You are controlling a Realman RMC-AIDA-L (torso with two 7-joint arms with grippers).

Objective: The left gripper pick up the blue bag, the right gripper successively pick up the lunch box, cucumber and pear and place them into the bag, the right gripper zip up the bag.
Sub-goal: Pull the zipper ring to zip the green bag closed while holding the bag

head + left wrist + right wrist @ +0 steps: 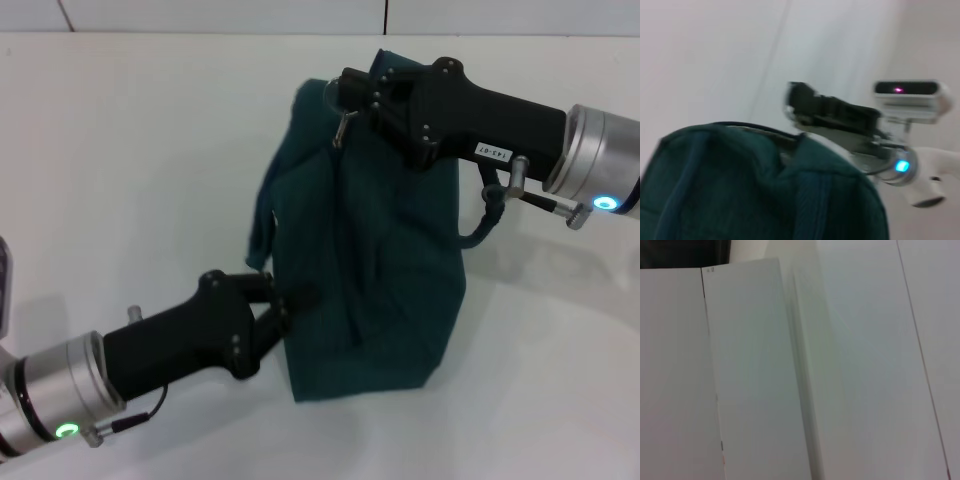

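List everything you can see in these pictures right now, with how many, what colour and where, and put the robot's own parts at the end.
blue bag: one, dark teal, standing on the table in the middle of the head view, between the two claws.
zip pull: one, silver, hanging at the bag's top just below the right claw's tip.
loop handle: one visible, dark teal, hanging off the bag's right side under the right arm.
table: one, white, under everything.
lunch box, cucumber, pear: none visible in any view.
left claw: one, black, on a silver wrist with a green light, closed on the bag's lower left edge.
right claw: one, black with a white label, at the bag's top by the zip; its fingers are closed.
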